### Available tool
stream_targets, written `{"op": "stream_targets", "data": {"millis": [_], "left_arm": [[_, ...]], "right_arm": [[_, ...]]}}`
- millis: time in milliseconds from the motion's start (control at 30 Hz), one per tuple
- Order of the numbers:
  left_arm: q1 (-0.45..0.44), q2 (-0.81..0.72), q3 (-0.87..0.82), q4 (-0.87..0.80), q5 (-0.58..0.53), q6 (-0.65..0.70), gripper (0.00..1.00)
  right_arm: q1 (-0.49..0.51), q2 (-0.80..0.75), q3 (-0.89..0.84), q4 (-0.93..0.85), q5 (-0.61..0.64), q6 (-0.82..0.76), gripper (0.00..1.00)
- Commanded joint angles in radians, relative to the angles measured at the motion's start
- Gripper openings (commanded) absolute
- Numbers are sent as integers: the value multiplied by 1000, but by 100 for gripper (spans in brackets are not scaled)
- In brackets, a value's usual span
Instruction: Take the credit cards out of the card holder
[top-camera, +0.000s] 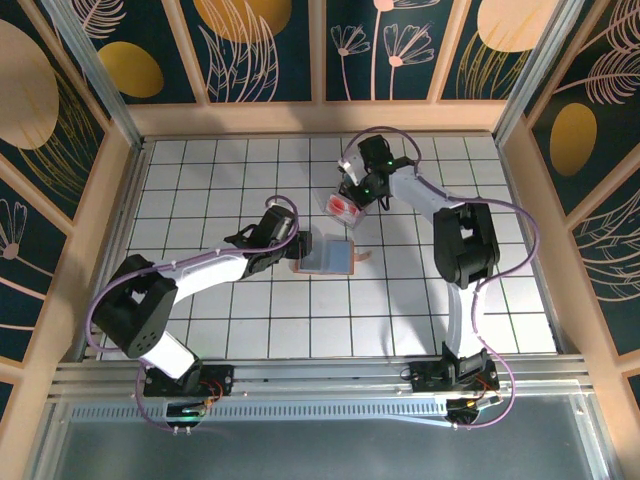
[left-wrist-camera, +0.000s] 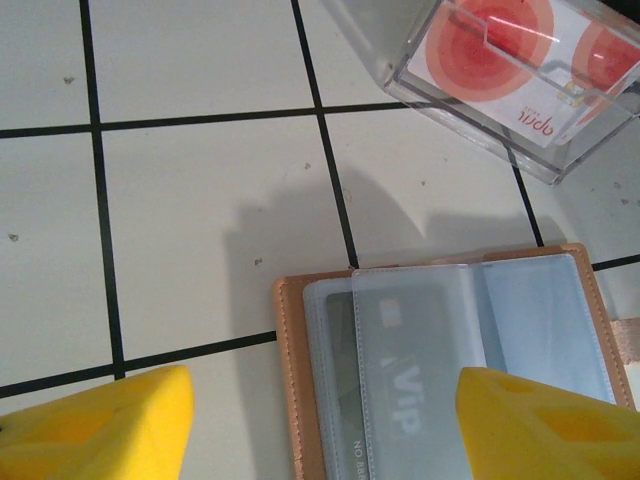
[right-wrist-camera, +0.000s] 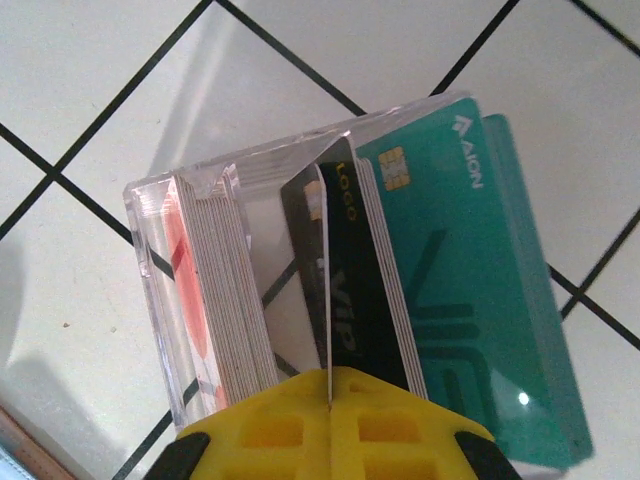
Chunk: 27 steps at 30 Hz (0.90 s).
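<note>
Left to right, top view. Walls (top-camera: 60, 120): dark teal panels with gold discs and pale leaf line-art, set in light wood framing, boxing in the cell on three sides. Table (top-camera: 200, 190): white tiles, black grid lines, a few small specks in the left wrist view. Ribbed aluminium rail (top-camera: 320, 385) runs along the 6 o'clock edge and carries both arm bases.

Left gripper (top-camera: 300, 250) reaches in from 7 o'clock, at the 9 o'clock edge of the card holder (top-camera: 328, 257). Left wrist view: left gripper (left-wrist-camera: 325, 420) has its jaws apart, nothing between the yellow pads (left-wrist-camera: 100, 425), hovering over the open card holder (left-wrist-camera: 290, 380). The holder lies flat near table centre, tan border, blue-grey sleeves, and a grey card (left-wrist-camera: 400, 380) marked VIP sits under clear plastic.

Clear box (top-camera: 343, 208) sits at 12 o'clock of the holder, close but apart. The right gripper (top-camera: 356, 196) is on it. Right wrist view: right gripper (right-wrist-camera: 328, 385) has its jaws together, pinching a black card (right-wrist-camera: 345, 290) that stands in the clear box (right-wrist-camera: 150, 250) between a red-printed stack (right-wrist-camera: 215, 290) and a teal card (right-wrist-camera: 450, 260).
</note>
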Motion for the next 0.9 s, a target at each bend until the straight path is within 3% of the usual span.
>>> {"op": "stream_targets", "data": {"millis": [0,367,567,733,867], "left_arm": [[6,-30,-5,-28,-26,-7,70],[6,-33,-3,-23,-50,-35,70],[6,-29,15,-37,-51,-36,71],[7,-48,16,-40,-50,-46,71],[9,-72,13,-43,-59,-48,72]], "right_arm": [[-11,49,51,-71,-23,-33,0],[3,142,185,-159,-131,-58,0],[27,165,217,-178,-89,-61,0],[26,118,199,-165,-36,-31,23],[28,47,173,-140,-22,-5,33]]}}
